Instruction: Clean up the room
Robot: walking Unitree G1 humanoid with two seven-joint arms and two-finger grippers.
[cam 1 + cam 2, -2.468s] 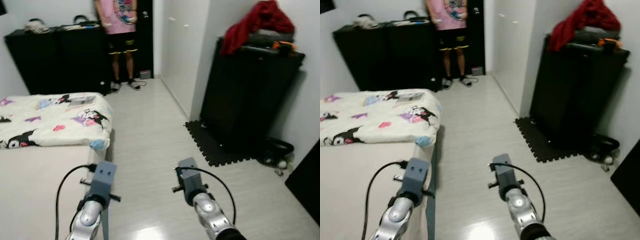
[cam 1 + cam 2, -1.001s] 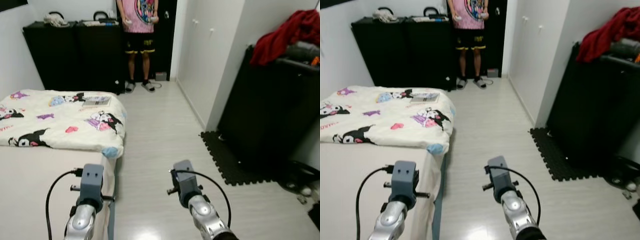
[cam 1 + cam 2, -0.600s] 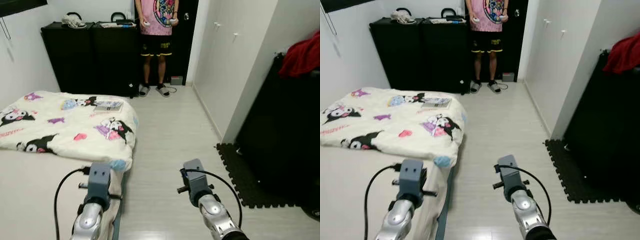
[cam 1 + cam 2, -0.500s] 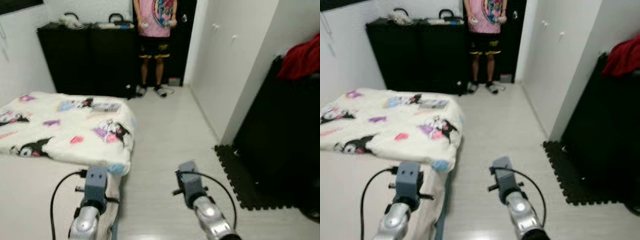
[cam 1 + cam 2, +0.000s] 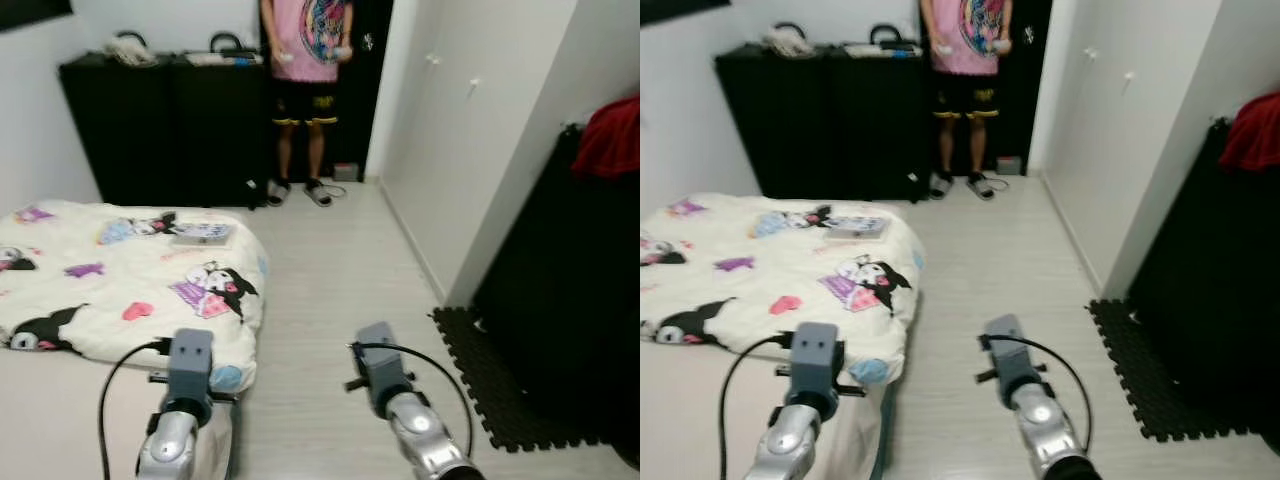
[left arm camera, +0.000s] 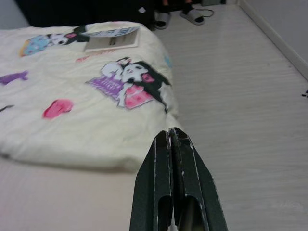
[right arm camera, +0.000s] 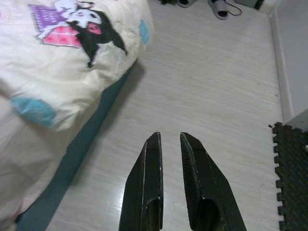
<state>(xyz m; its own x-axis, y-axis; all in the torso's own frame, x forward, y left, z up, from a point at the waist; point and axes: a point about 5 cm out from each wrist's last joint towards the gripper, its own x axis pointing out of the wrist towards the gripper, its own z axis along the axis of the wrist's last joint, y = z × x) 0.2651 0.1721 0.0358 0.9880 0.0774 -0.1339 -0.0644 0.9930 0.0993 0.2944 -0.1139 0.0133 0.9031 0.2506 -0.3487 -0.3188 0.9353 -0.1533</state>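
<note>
A cream blanket (image 5: 120,290) with cartoon prints lies rumpled across the bed on my left. A thin book (image 5: 200,234) rests on its far corner, and shows as the book (image 6: 111,38) in the left wrist view. My left gripper (image 6: 169,134) is shut with nothing in it and hovers over the blanket's near edge. My right gripper (image 7: 169,138) stands open by a narrow gap above the pale floor (image 7: 202,86) beside the bed, holding nothing. Both arms reach forward, left arm (image 5: 188,370) and right arm (image 5: 378,372).
A person (image 5: 305,60) stands in the far doorway, slippers (image 5: 296,190) on their feet. Black cabinets (image 5: 160,125) line the back wall. A black dresser (image 5: 560,300) with a red cloth (image 5: 610,140) stands right, on a foam mat (image 5: 490,380). White wardrobe doors (image 5: 440,130) stand behind it.
The whole view has shifted as I move; the bed and blanket now sit nearer and more central. Both arms have moved and turned too, and the person stays in the doorway.
</note>
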